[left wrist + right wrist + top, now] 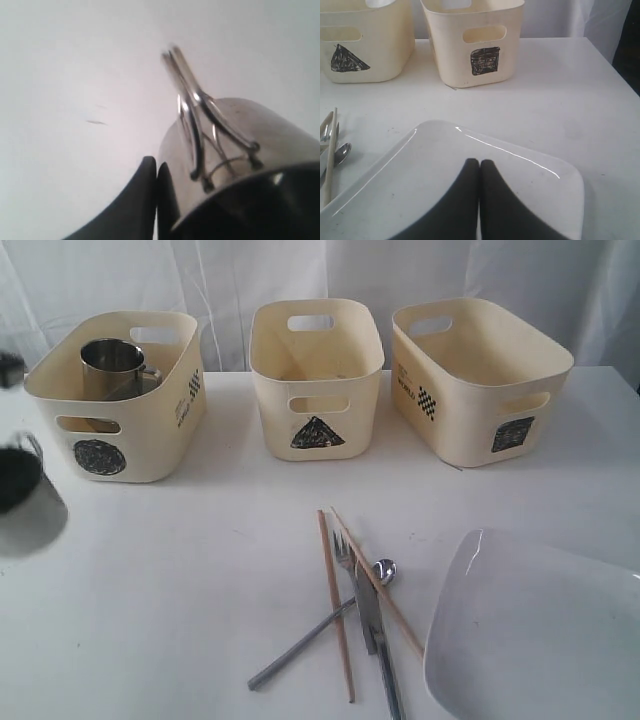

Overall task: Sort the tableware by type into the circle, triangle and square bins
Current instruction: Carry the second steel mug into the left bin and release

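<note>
One steel mug (112, 365) stands in the circle bin (100, 455). A second steel mug (235, 150) is in my left gripper (157, 162), which is shut on its wall near the wire handle. In the exterior view this mug (18, 475) is a blur above the table at the far left. Wooden chopsticks (335, 605), a fork (347, 560), a knife (372, 625) and a spoon (383, 571) lie crossed at the front middle. My right gripper (479, 162) is shut and empty over the white square plate (520, 180). Neither bowl shows.
The triangle bin (316, 430) stands at the back middle and the square bin (480, 390) at the back right. The plate (530, 640) fills the table's front right corner. A white curtain hangs behind the bins.
</note>
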